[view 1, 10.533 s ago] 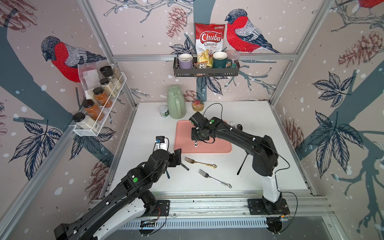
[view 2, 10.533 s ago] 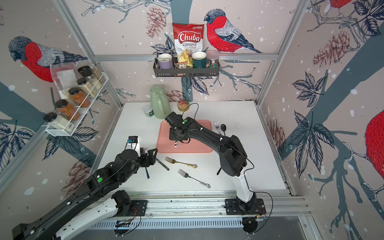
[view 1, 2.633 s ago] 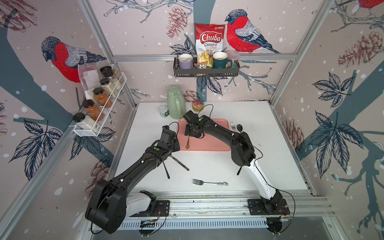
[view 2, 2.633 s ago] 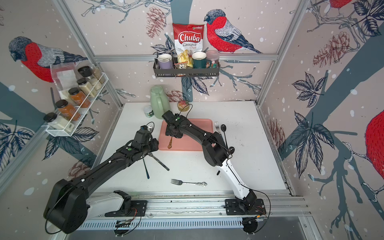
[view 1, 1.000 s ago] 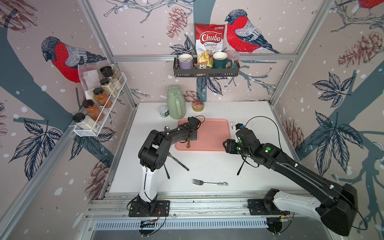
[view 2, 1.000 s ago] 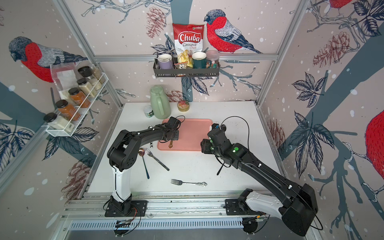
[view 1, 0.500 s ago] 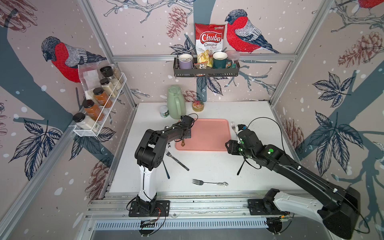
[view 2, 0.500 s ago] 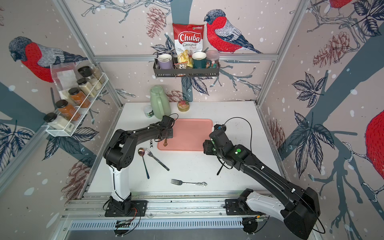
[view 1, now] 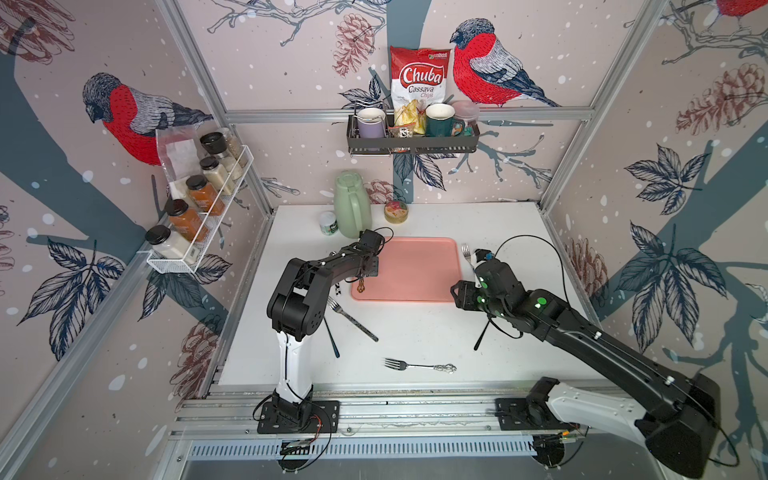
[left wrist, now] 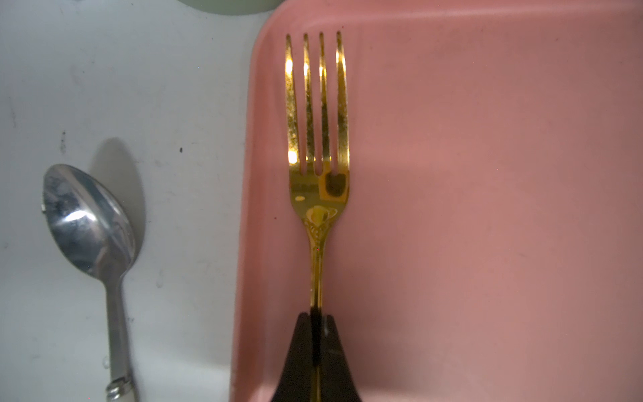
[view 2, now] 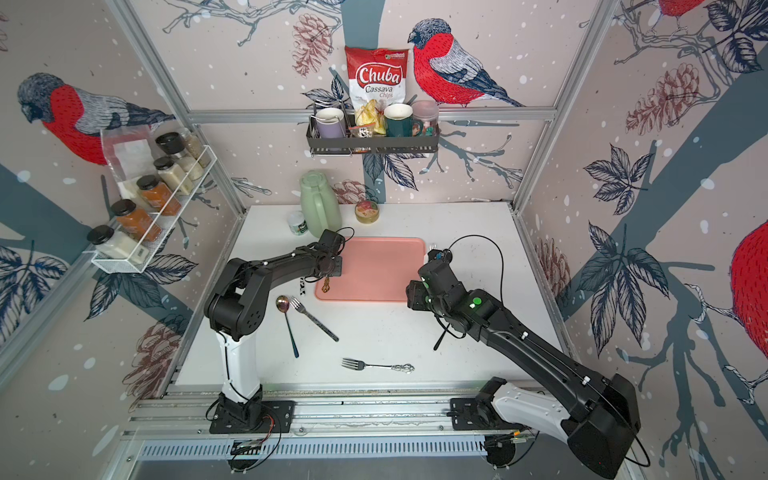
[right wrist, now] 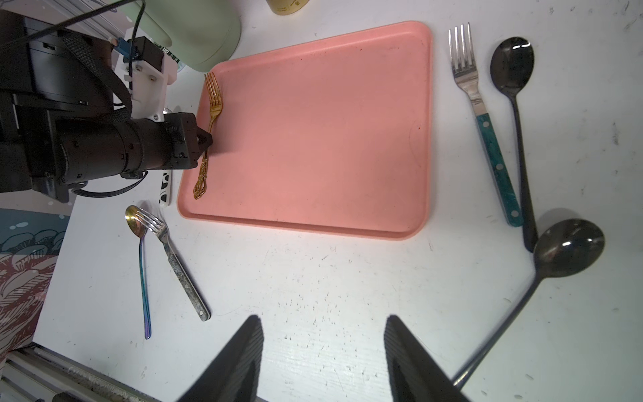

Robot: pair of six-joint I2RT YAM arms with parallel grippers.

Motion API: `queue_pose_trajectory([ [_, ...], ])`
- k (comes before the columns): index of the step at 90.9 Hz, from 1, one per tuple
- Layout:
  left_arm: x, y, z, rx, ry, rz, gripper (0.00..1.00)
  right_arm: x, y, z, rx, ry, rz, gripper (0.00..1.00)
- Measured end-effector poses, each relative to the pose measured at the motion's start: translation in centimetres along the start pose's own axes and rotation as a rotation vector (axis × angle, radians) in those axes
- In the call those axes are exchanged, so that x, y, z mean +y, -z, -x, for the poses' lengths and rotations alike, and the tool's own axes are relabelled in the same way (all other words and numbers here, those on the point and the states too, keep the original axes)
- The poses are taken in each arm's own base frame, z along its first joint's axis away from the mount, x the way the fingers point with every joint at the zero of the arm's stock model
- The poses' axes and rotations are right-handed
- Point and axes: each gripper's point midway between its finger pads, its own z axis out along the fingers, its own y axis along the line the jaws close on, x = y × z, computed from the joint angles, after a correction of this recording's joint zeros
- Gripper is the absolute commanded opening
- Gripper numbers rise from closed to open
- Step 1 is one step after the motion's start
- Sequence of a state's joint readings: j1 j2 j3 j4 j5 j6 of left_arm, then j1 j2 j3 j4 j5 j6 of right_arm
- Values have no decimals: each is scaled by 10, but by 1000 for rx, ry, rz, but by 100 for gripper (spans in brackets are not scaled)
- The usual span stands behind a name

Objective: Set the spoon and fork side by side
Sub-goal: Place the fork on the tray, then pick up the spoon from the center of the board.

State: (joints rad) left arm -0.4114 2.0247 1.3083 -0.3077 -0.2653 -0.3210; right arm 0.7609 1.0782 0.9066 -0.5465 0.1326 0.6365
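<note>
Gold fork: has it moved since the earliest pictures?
Yes: the gold fork went from the table in front of the pink tray onto its left edge.

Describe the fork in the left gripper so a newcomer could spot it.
Find the pink tray mid-table. Along its edge on the robot's left is a fork, its handle pinched by the left gripper. It is the only gold one; the other forks are silver and lie off the tray.

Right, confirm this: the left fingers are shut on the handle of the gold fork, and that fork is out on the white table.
One slip: the left fingers are shut on the handle of the gold fork, but that fork is inside the pink tray, along its rim, not on the table. The left wrist view shows it.
</note>
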Motion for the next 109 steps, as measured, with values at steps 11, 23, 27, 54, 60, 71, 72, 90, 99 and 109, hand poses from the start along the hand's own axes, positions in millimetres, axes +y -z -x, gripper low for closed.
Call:
queue_pose_trajectory([
  [11,2,3,-2,10,-8,4,31,0,0,0,0,1,1,58],
  [23,6,15,-9,49,-15,-2,46,1,0,-1,1,2,3,58],
  [27,7,21,-9,49,-15,-2,48,1,1,-1,0,2,4,58],
  [54,51,56,6,-16,99,32,47,1,3,0,-6,-2,8,58],
  [60,63,54,-2,0,135,47,43,1,3,0,-7,-2,8,58],
  [71,79,45,-15,36,179,71,38,1,3,0,-6,-6,9,58],
  [72,80,44,-16,38,183,72,38,1,3,0,-6,-7,8,58],
  [90,82,31,-34,83,212,69,38,1,3,0,-4,-16,7,58],
  [99,86,25,-40,101,223,72,37,1,3,0,-4,-17,7,58],
  [109,88,20,-52,131,234,66,36,1,3,-1,-2,-16,6,58],
])
